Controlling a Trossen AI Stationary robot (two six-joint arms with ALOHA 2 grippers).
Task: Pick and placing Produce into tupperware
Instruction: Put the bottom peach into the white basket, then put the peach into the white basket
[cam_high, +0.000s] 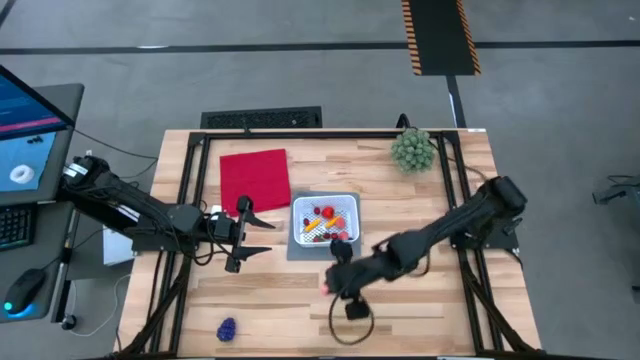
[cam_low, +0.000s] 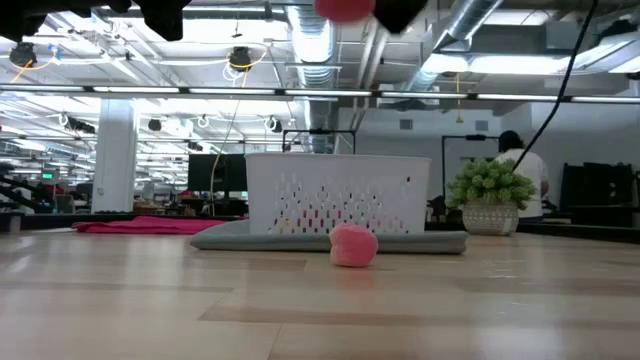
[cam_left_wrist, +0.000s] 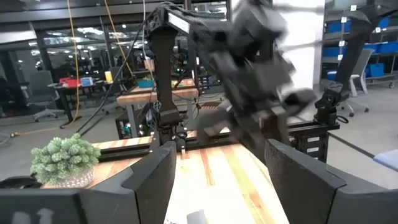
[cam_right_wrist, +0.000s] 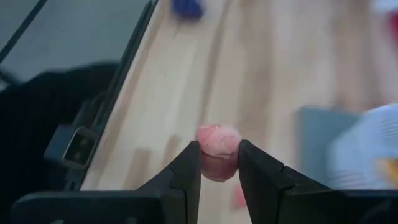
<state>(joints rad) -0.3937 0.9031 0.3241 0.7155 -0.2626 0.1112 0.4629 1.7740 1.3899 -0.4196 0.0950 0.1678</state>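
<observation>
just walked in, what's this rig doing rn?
Sorting toy produce into the white tupperware, which already holds several pieces. The right gripper is shut on a pink piece, lifted above the table in front of the container. Another pink piece and a purple grape bunch remain on the table. The left gripper waits open beside the container.

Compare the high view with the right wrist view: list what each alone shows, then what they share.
Only the high view: the green spiky ball plant, the left gripper waiting open beside the white mesh-patterned plastic container, and small red and yellow toy produce inside it.

Only the right wrist view: a second small pink toy fruit, on the table.

Both: the right gripper with a small pink toy fruit, the flat red cloth, the light wooden table, the purple toy grape bunch and the container.
</observation>
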